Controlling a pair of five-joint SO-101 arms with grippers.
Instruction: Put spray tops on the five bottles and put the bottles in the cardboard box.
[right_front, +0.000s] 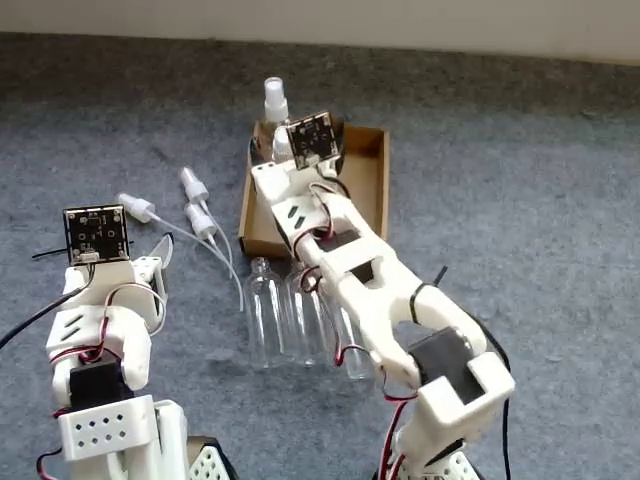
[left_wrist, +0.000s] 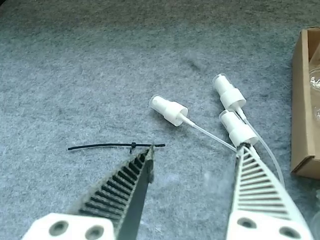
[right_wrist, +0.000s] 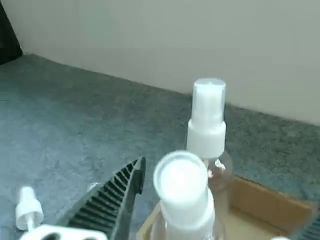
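left gripper (left_wrist: 195, 150) partly open, empty, hovering by three loose spray tops (left_wrist: 170, 110) | right gripper (right_wrist: 226, 194) open around a capped bottle (right_wrist: 182, 195) in the cardboard box (right_front: 372, 190) | three bare bottles (right_front: 266, 310) lie beside it

Soft, even light falls on the grey carpet (right_front: 520, 200) around the cardboard box (right_front: 383, 180). The spray tops (right_front: 198, 210) beside the box cast only faint, short shadows. The clear bottles (right_front: 270, 310) near the box show pale glints. The wall (right_wrist: 150, 40) behind the box is bright.
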